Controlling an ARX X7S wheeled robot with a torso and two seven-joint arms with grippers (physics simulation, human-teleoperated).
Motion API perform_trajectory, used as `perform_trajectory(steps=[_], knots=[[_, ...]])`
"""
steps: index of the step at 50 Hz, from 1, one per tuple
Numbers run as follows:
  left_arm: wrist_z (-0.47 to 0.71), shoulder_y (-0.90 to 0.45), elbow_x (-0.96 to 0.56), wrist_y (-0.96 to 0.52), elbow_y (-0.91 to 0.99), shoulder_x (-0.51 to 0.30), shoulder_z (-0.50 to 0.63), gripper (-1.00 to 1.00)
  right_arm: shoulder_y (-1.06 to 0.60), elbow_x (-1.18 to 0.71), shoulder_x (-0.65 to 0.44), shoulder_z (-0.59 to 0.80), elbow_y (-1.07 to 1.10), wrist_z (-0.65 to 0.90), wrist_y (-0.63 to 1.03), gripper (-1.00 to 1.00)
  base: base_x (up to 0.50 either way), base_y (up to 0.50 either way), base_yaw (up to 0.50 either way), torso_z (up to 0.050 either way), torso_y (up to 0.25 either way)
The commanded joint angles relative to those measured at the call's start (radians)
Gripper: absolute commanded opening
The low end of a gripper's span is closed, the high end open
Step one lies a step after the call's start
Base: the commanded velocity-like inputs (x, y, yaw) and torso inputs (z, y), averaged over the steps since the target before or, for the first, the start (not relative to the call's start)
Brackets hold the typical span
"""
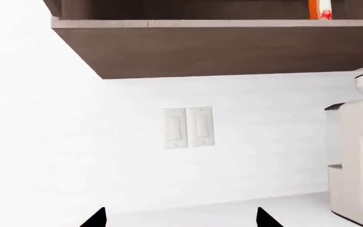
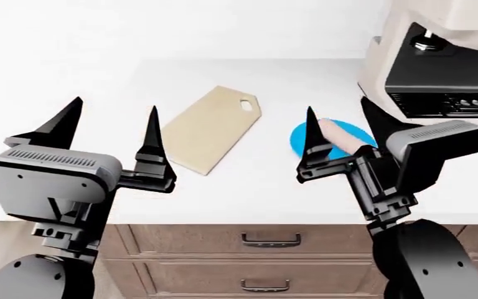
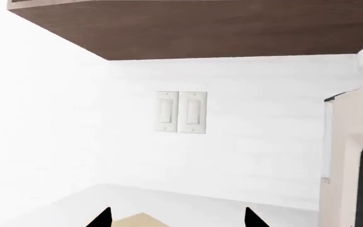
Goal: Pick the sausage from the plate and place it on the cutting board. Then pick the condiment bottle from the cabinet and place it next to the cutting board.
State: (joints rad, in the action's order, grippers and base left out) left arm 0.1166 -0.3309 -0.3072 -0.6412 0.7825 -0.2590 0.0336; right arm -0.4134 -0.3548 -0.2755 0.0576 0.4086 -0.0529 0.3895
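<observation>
Pale pink and smooth, the short cylindrical sausage (image 2: 343, 135) with its rounded end lay on the flat round bright blue plate (image 2: 304, 138), and your right arm hid much of both. From the middle of the white countertop (image 2: 248, 187) in the head view, that plate sat at about 3 o'clock, just beside the light tan wooden paddle-shaped cutting board (image 2: 207, 128), which lay at about 11 o'clock. The board had angled corners and an oval hole at its far end, and it looked bare.

Your left gripper (image 2: 110, 124) was held above the counter at 9 o'clock with its black pointed fingers (image 2: 152, 134) spread wide and nothing between them. Your right gripper (image 2: 345, 132) hung over the plate, its fingers also apart and straddling the sausage in view; whether they touched it could not be told.

In the left wrist view, the tall orange squeeze bottle (image 1: 320, 9) with a pale label marked in red stood on the dark brown wooden cabinet shelf (image 1: 219, 22), only its lower part showing. A cream coffee machine (image 2: 438, 56) stood on the counter at 1 o'clock, and a white double wall switch (image 1: 188, 126) sat on the wall below the cabinet.
</observation>
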Motion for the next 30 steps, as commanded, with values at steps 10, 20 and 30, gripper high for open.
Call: perform_trajectory(steps=[10,20,30], knots=[[0.008,-0.001,-0.008,0.005,-0.007,-0.008,0.010,1.00,0.003,-0.005,-0.019,0.012,0.032,-0.001,-0.009,1.00,0.50,0.21,0.00,0.000,0.000],[0.015,-0.004,-0.028,-0.017,0.020,-0.013,0.005,1.00,-0.423,-0.468,-0.211,-0.112,0.327,0.141,0.766,1.00,0.20,0.07,0.00,0.000,0.002],[0.015,-0.002,-0.039,-0.009,0.024,-0.015,0.004,1.00,-1.069,-0.935,-0.492,0.174,0.097,0.237,1.169,1.00,0.00,0.00,0.00,0.000,0.000]])
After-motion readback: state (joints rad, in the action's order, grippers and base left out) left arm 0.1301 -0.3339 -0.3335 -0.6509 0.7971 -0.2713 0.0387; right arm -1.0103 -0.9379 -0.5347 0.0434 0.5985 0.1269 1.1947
